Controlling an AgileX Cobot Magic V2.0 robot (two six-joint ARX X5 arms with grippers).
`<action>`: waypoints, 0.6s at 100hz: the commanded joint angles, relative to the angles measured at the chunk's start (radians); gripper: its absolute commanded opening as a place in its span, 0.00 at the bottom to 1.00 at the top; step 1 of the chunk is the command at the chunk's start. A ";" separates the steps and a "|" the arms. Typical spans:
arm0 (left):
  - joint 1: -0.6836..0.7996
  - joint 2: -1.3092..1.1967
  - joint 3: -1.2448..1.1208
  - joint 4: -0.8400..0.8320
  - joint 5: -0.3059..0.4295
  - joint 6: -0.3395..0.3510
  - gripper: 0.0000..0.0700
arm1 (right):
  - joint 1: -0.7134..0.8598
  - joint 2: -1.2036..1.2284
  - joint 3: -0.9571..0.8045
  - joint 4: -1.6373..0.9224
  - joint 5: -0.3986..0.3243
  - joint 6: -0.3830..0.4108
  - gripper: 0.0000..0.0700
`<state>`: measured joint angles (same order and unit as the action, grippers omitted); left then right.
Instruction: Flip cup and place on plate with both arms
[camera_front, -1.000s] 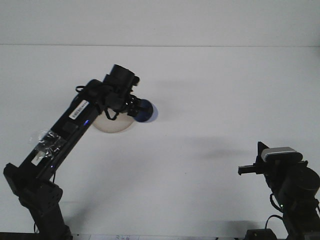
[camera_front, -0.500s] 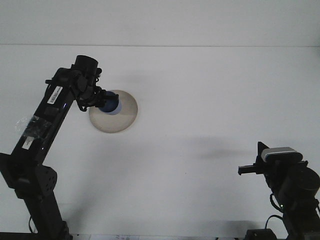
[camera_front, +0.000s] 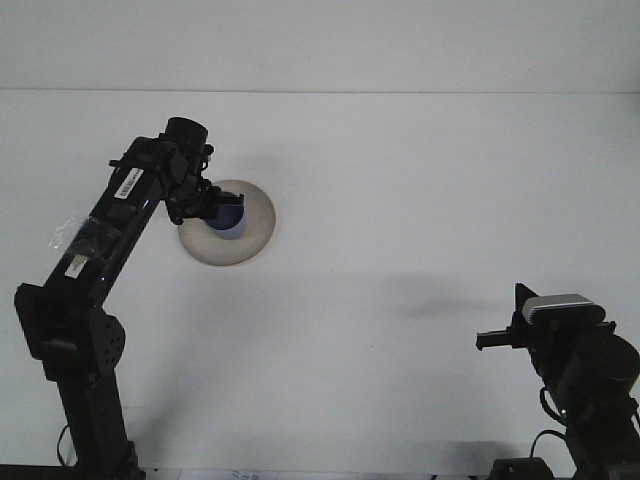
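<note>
Looks like the placing step, near the end of the job. Blue cup (camera_front: 226, 219) sitting over the middle of the cream plate (camera_front: 255, 222), far left area of the white surface (camera_front: 400, 200). Left tool (camera_front: 208, 203) right at the cup, reaching in from the left side, probably so the cup lands inside the rim rather than on the edge. Can't tell whether that tool's gripping the cup or has let go, too dark and small from this angle. Can't tell either if the cup is mouth up, or whether its base actually touches the plate.

Right tool (camera_front: 492, 341) parked low at the right, well apart from the plate, pointing to the back, carrying nothing. Hard to say how wide it stands, so leaving that alone. Guessing it's kept back there to stay out of the left arm's way.

Next move probably just a straight lift, otherwise risk of dragging or tipping the cup
</note>
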<state>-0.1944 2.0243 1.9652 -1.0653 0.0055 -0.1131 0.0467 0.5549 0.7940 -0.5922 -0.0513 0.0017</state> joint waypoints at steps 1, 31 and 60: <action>-0.002 0.018 0.022 -0.008 0.001 0.016 0.37 | 0.002 0.003 0.010 0.009 0.000 0.010 0.00; 0.002 0.016 0.032 0.007 0.002 0.037 0.56 | 0.002 0.003 0.010 0.009 0.000 0.010 0.00; 0.020 -0.061 0.078 0.029 0.061 0.037 0.56 | 0.002 0.002 0.010 0.009 0.005 0.007 0.00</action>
<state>-0.1722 1.9999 2.0129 -1.0363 0.0597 -0.0902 0.0467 0.5549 0.7940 -0.5922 -0.0505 0.0013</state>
